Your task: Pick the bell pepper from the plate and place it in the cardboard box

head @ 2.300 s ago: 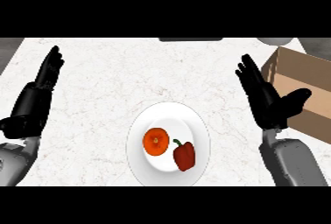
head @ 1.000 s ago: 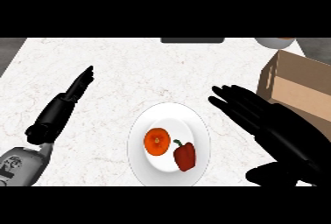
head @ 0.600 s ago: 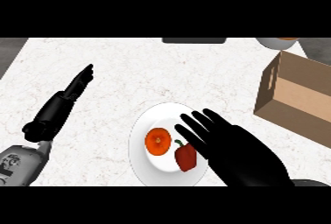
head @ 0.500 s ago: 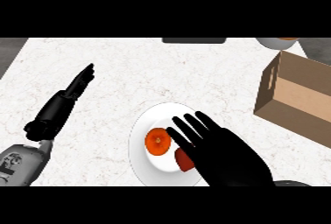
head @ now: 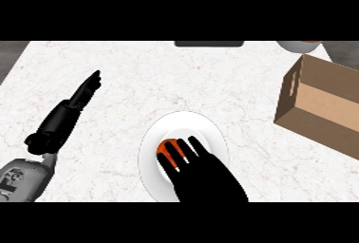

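The right hand (head: 201,174) comes in from the lower edge and lies flat over the plate (head: 184,120). Its fingers (head: 195,146) are straight and a little spread, pointing away from the robot, and nothing is gripped between them. Whether the palm touches what is below it cannot be told.

The pepper does not show. The hand covers the middle and the near right part of the plate, so anything lying there is hidden. Under the left fingers, showing between them, an orange piece (head: 165,146) sits on the plate. The white rim is bare beyond the fingertips and to both sides of the hand.

The box (head: 324,108) stands on the bench (head: 154,76) well to the right of the right hand and farther from the robot. Its open side is turned up and toward the left, and its brown inner wall shows.

The left hand (head: 70,105) is well to the left of the plate and apart from it. It is seen edge-on, with its fingers straight and pointing up and to the right. It holds nothing. Its grey forearm (head: 24,176) shows at the lower left corner.
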Robot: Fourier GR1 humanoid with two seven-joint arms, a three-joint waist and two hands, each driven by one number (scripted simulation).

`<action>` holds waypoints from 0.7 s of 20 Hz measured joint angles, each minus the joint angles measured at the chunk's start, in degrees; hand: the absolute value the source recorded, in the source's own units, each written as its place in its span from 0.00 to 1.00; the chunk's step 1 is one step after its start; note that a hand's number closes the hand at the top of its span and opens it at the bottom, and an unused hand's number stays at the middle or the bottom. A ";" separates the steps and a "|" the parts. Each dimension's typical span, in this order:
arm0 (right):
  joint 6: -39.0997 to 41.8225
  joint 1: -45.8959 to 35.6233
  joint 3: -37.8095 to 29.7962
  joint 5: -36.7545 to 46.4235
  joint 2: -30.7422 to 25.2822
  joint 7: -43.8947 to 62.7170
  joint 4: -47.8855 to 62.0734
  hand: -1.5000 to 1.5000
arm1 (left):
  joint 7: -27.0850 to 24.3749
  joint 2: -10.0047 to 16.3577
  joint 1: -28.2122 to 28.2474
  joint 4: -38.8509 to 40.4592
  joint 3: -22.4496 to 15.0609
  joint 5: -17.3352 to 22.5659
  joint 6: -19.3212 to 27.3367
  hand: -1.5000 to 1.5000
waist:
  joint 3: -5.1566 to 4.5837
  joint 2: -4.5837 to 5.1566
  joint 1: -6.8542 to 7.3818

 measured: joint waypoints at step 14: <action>0.03 4.07 4.63 14.85 6.27 -0.77 9.66 0.00 | 1.97 -1.87 2.20 -3.37 2.63 -2.74 -2.25 0.50 | 0.07 0.09 0.07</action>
